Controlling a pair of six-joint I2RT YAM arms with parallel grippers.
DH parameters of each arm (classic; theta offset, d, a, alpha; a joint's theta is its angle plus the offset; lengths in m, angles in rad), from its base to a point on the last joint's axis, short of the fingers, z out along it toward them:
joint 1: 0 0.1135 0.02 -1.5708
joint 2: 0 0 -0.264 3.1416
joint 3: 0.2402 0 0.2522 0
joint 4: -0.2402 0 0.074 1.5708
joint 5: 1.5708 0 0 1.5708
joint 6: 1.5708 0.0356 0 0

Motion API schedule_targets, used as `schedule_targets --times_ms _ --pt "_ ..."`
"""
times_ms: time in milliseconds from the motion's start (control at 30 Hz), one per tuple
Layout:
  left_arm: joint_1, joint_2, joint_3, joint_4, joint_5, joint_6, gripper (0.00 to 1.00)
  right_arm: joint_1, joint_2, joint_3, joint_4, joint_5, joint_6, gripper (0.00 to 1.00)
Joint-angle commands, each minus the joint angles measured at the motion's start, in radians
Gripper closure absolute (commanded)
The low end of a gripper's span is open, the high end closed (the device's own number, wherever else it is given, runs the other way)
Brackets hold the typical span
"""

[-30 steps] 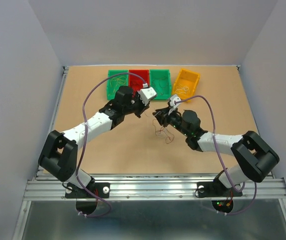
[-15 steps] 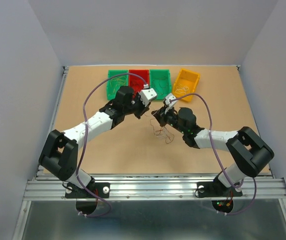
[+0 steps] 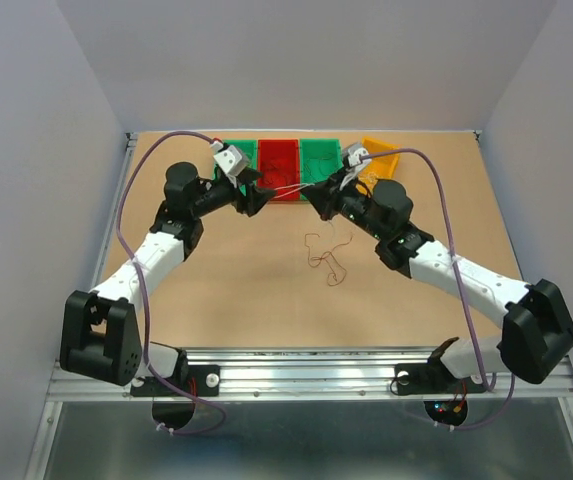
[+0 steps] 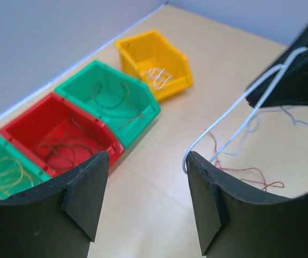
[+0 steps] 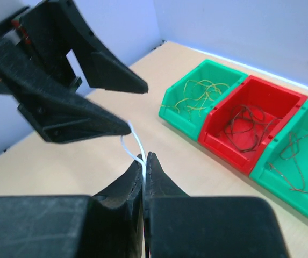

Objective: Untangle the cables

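A white cable [image 5: 135, 141] is pinched in my right gripper [image 5: 144, 159], which is shut and held above the table in front of the bins. Its looped end [image 4: 188, 159] rests against one finger [image 4: 207, 199] of my left gripper [image 4: 147, 161], whose jaws stand wide open around nothing. From above, the white cable [image 3: 288, 188] spans the short gap between the left gripper [image 3: 258, 198] and the right gripper [image 3: 318, 197]. The rest of the cables, a thin brown and reddish tangle [image 3: 326, 256], lie loose on the table below, also in the left wrist view [image 4: 245, 173].
Four bins line the far edge: a green bin [image 3: 234, 165] with yellow wires, a red bin [image 3: 278, 168] with dark wires, a green bin [image 3: 320, 162] with brown wires, and a yellow bin [image 3: 378, 160] with white wires. Purple arm cables [image 3: 436, 210] arch overhead.
The right gripper has shut on the white cable and the left gripper has opened and let it go. Both grippers have moved up and towards the bins, the left arm swinging left.
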Motion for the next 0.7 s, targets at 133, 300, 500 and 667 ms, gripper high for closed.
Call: schedule_targets --times_ms 133,300,500,667 --pt "0.008 0.008 -0.066 0.159 0.149 -0.029 0.29 -0.012 -0.084 0.303 -0.209 0.201 0.010 1.00" --pt "0.009 -0.032 -0.092 0.184 0.063 -0.027 0.28 -0.055 0.003 0.404 -0.261 0.196 -0.024 0.99" --pt "0.011 -0.041 -0.098 0.181 -0.054 -0.038 0.28 -0.253 0.150 0.511 -0.289 0.091 0.114 0.99" --pt "0.011 -0.044 -0.098 0.179 -0.068 -0.035 0.28 -0.330 0.314 0.586 -0.264 0.155 0.145 0.99"
